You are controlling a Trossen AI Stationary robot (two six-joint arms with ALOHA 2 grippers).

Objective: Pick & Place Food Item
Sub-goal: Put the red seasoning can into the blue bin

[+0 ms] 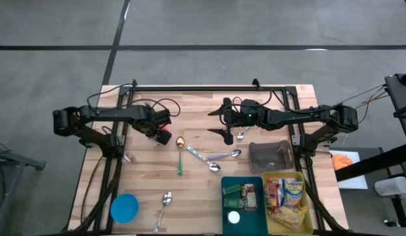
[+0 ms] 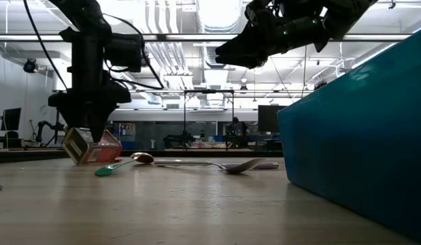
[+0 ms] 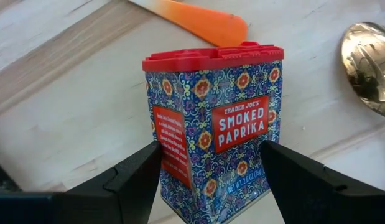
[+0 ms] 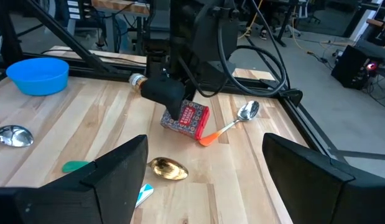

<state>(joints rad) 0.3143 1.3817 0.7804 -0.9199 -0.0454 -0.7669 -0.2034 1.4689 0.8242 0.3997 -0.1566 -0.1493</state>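
Note:
A smoked paprika tin (image 3: pixel 223 130), blue patterned with a red lid, sits between the fingers of my left gripper (image 1: pixel 160 135) at the table's left middle. In the low view the tin (image 2: pixel 92 147) is tilted, lid end higher, under the down-pointing gripper (image 2: pixel 93 129). Its lid lies next to the orange handle of a spoon (image 3: pixel 204 22). My right gripper (image 1: pixel 227 128) hovers open above the table's middle with nothing between its fingers (image 4: pixel 117 168). My left gripper pinches the tin between its two fingers, one on each narrow side (image 3: pixel 170 155), on the half away from the lid. The fingers come from above, pointing down, across the tin. The tin is tilted, label face up; whether its low corner (image 2: pixel 77 160) touches the table I cannot tell.
A gold spoon with a green handle (image 1: pixel 180 155) and two silver spoons (image 1: pixel 222 156) lie mid-table, another spoon (image 1: pixel 164 203) and a blue bowl (image 1: pixel 124 208) near the front left. A grey container (image 1: pixel 269 156), a teal bin (image 1: pixel 225 183) and a yellow bin (image 1: pixel 313 203) stand at the right.

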